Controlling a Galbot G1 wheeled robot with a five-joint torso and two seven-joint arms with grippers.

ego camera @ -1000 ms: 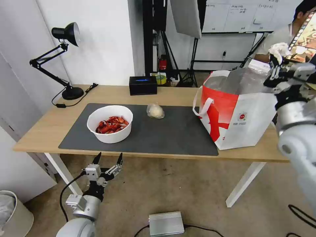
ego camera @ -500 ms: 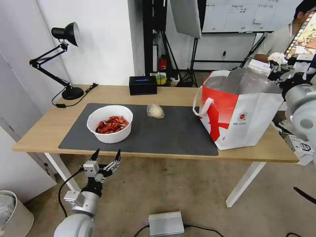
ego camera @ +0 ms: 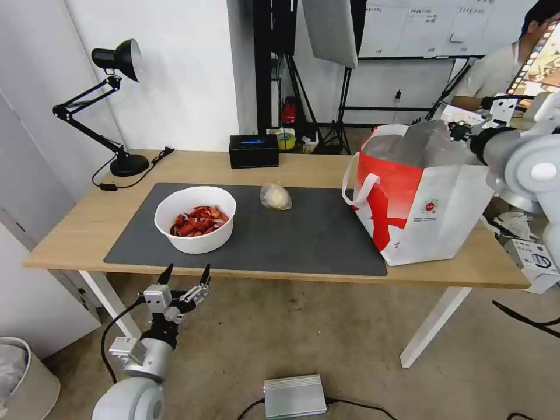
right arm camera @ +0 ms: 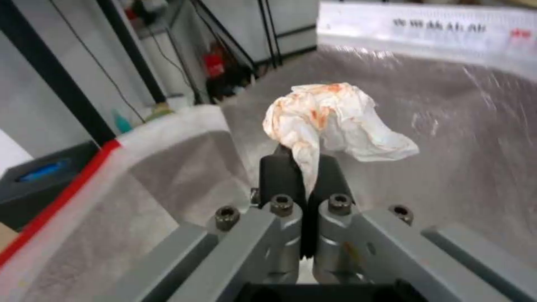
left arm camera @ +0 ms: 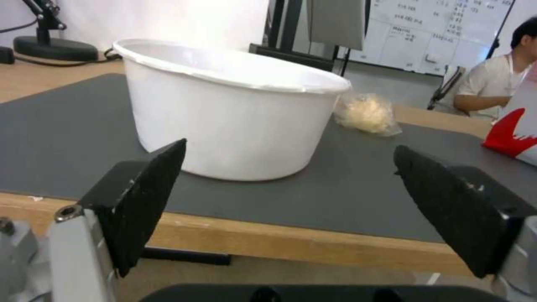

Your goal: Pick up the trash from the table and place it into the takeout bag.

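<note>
The right gripper (right arm camera: 305, 167) is pinched tight on a stained tissue (right arm camera: 330, 119), held over the foil-lined mouth of the bag (ego camera: 420, 198) at the table's (ego camera: 76, 227) right end, seemingly placed to drop it in. The left gripper (ego camera: 185, 279) hangs spread wide and empty just in front of the near edge, facing the bowl (ego camera: 195, 219). A small clear bag (ego camera: 275, 196) lies mid-mat.

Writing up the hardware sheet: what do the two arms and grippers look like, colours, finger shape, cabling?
Both arms have rounded white shells with silver-grey sections near the wrists. The left gripper carries two black, pointed, wedge-shaped fingers with flat matte pads on light grey metal mounts, and a black cable loops beside its wrist. The right gripper has black fingers on grey linkage bars fastened with dark socket-head screws. No markings are legible on either.
</note>
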